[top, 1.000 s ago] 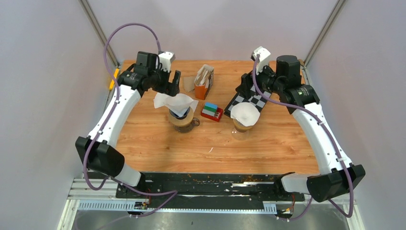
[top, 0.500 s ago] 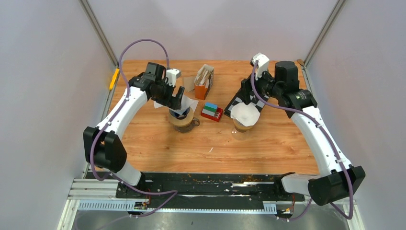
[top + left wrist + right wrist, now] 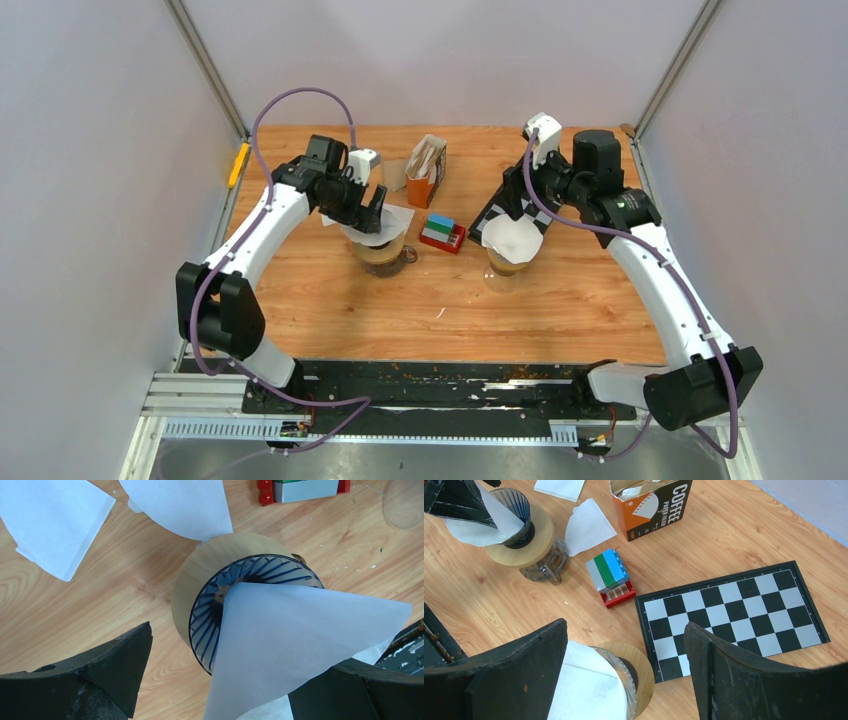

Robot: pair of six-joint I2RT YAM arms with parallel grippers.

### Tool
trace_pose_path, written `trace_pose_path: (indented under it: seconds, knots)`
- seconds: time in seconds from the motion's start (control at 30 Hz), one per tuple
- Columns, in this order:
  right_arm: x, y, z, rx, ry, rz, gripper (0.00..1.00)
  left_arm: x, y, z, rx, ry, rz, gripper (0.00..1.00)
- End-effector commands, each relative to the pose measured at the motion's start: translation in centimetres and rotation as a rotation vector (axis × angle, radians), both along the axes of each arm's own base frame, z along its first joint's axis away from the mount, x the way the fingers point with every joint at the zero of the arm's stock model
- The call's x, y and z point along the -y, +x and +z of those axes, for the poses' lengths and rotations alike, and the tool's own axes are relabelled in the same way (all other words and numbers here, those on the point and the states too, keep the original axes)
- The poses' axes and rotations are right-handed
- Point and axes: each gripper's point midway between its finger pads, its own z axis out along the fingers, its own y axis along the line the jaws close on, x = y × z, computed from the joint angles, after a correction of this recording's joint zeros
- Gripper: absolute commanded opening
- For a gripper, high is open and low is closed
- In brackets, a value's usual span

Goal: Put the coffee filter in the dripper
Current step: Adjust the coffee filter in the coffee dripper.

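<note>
A white coffee filter (image 3: 305, 635) lies slanted across the blue-ribbed glass dripper (image 3: 210, 610), its tip down inside the cone and its wide edge hanging over the rim. My left gripper (image 3: 225, 685) is open, straddling the filter just above the dripper (image 3: 383, 250); one finger (image 3: 100, 675) is clear of the paper. The other finger touches or overlaps the filter's edge. A second dripper (image 3: 626, 677) holds a seated filter (image 3: 584, 685). My right gripper (image 3: 624, 660) hangs open above it, shut on nothing.
An orange coffee filter box (image 3: 428, 162) stands at the back. Loose filters (image 3: 50, 520) lie on the wood beside the left dripper. A stack of coloured bricks (image 3: 610, 575) sits between the drippers. A chessboard (image 3: 734, 615) lies under the right arm.
My left arm has come down over the dripper, and the filter has sunk from a raised, spread shape to sit lower on the cone. The right gripper shifted only slightly.
</note>
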Motion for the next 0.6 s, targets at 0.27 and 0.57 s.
trace_pose_path:
  seconds: [0.27, 0.57]
  knots:
    - [-0.2, -0.1, 0.9, 0.041, 0.024, 0.004, 0.86, 0.1, 1.7, -1.0, 0.031, 0.021, -0.017, 1.00]
    - [-0.2, -0.1, 0.3, 0.029, 0.019, 0.001, 0.86, -0.1, 2.0, -2.3, 0.023, 0.043, -0.015, 1.00]
